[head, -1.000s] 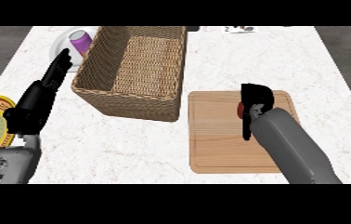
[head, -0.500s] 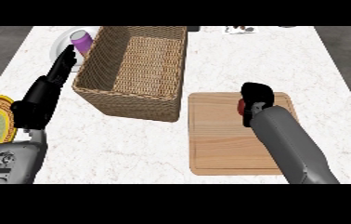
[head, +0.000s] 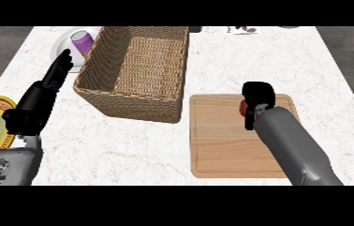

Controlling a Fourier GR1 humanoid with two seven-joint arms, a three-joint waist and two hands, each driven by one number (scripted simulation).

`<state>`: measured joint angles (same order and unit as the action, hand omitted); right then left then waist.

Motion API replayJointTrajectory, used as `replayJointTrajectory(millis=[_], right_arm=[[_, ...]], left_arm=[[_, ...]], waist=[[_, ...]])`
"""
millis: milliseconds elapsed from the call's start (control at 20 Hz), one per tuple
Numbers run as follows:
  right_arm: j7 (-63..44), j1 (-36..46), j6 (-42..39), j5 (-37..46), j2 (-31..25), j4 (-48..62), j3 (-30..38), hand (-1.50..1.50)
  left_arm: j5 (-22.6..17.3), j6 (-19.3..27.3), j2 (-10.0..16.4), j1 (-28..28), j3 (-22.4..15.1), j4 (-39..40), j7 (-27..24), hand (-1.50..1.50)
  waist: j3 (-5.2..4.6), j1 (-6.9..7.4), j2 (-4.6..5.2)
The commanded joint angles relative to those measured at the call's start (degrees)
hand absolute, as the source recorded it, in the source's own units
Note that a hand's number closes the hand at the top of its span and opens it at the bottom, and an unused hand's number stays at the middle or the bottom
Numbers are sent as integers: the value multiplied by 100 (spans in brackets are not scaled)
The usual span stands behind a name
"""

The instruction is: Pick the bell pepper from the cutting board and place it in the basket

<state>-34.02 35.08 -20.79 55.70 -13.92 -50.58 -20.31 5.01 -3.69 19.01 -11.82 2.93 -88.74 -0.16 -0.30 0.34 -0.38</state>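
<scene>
Whereas one second ago the right hand (head: 258,94) showed its fingers reaching down toward the near side of the cutting board (head: 221,145), they are now drawn in and the hand looks shorter and more compact. Since half a second ago it has scarcely changed. Its place over the far right part of the board is the same in all three views, and the grey forearm enters from the near right as before.

The left hand (head: 48,86) has moved only slightly. It rests at the left of the view, fingers straight and pointing to the far side, just left of the basket (head: 131,101). Basket and board lie where they did.

The bell pepper (head: 243,109) shows only as a small red patch at the left side of the right hand, which is clenched round it and hides most of it. It is over the far right part of the cutting board. Whether it still touches the wood cannot be told. The basket stands to the far left of the board, its near right corner just beside the board's far left corner.

On the white speckled counter (head: 276,56), a plate (head: 66,42) with a purple item (head: 83,44) sits beyond the left hand. A yellow object (head: 7,105) is cut by the left edge. Small dark things at the far edge are too small to identify, and any writing on them cannot be read.
</scene>
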Motion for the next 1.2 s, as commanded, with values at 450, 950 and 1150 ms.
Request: replayJointTrajectory(millis=[450,950,1150], right_arm=[[2070,586,2419,-70,-696,671,1024,150],[2820,1748,2615,-2114,-125,-936,2469,150],[2351,2185,2330,-2144,-27,-1475,2354,150]], left_arm=[[-10,-88,-121,230,7,-269,83,0],[-54,-116,86,-150,316,186,31,0],[-124,-282,114,-144,235,-208,371,0]], waist=[[38,77,50],[33,-54,7],[30,-11,0]])
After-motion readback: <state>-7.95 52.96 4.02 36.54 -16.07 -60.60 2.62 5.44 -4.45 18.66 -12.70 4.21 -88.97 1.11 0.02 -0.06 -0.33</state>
